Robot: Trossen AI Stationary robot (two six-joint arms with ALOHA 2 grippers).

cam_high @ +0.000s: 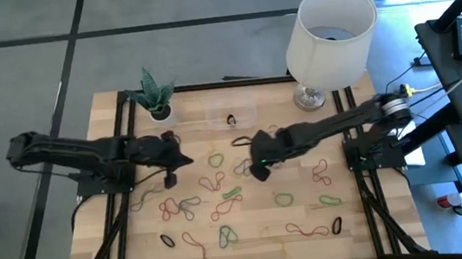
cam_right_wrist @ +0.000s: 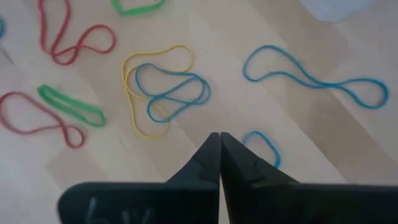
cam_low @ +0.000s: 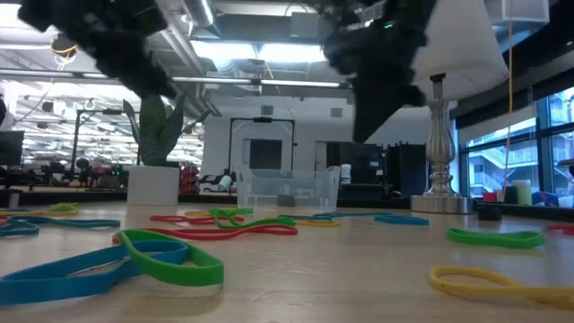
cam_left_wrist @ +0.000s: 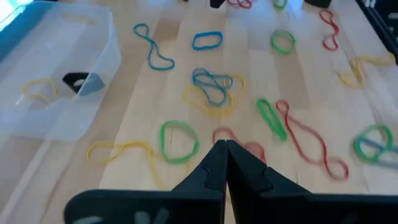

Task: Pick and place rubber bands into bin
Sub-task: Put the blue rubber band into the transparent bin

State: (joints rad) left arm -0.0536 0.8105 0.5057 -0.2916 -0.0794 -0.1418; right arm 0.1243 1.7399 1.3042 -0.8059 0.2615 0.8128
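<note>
Many rubber bands (cam_high: 215, 160) in green, red, blue, yellow and black lie scattered flat on the wooden table. The clear bin (cam_high: 212, 118) stands at the far middle; inside it (cam_left_wrist: 99, 50) lie a yellow band (cam_left_wrist: 38, 88) and a black band (cam_left_wrist: 76, 81). My left gripper (cam_left_wrist: 225, 144) hangs shut above the bands left of centre (cam_high: 187, 160), with nothing between its fingers. My right gripper (cam_right_wrist: 219, 137) hangs shut above the table's middle (cam_high: 259, 173), pointing steeply down over a yellow and a blue band (cam_right_wrist: 165, 90); it holds nothing that shows.
A small white plant pot (cam_high: 159, 111) stands at the far left of the table and a lamp (cam_high: 328, 27) at the far right, either side of the bin. Dark frame rails (cam_high: 126, 202) run along the table's left and right sides.
</note>
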